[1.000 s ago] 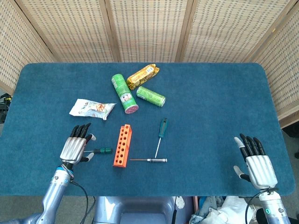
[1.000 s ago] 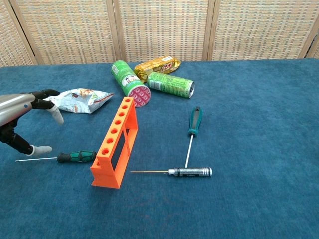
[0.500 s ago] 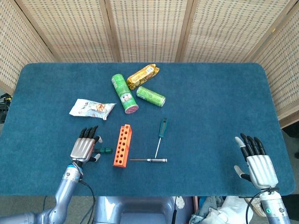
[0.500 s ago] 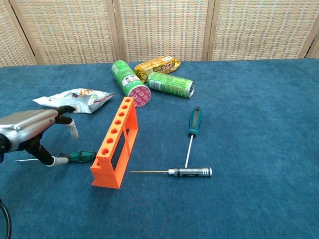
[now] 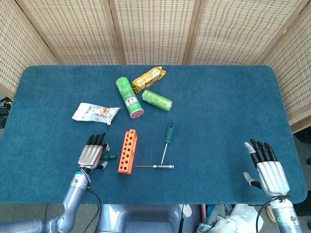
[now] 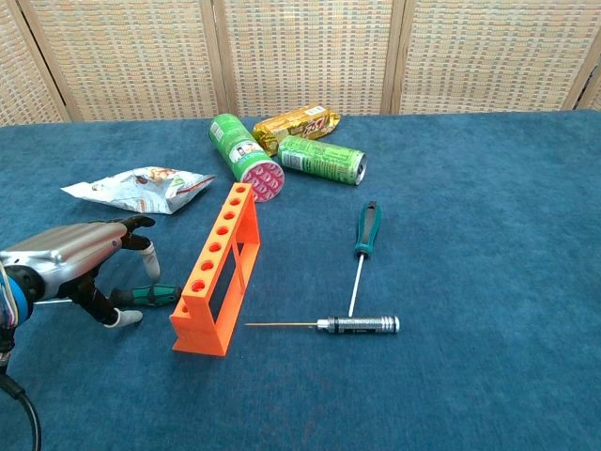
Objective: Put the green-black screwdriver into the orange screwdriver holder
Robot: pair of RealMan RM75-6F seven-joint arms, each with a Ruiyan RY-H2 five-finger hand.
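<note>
Currently, by label:
Left hand: the left hand (image 6: 70, 258) sits at the lower left of the chest view, arched over the green-black screwdriver (image 6: 155, 295); its fingers are apart, a thumb tip on the desk beside the handle, nothing grasped that the views show. In the head view it shows at (image 5: 92, 156).
Right hand: the right hand (image 5: 266, 170) is at the lower right of the head view, fingers spread, released and holding nothing.
Green-black screwdriver: lying flat on the desk (image 5: 218, 107), its handle end just beside the left side of the orange screwdriver holder (image 6: 218, 271), its thin shaft running left under the hand.
Orange screwdriver holder: upright, lower centre-left, a row of round holes along its top.
Other tools: a teal-handled screwdriver (image 6: 362, 241) and a dark-handled precision driver (image 6: 357, 325) lie right of the holder.
Upper centre: a green tube (image 6: 241, 154), a green can (image 6: 321, 159) and a gold packet (image 6: 299, 123) clustered together.
Left: a white snack bag (image 6: 139, 187).
</note>
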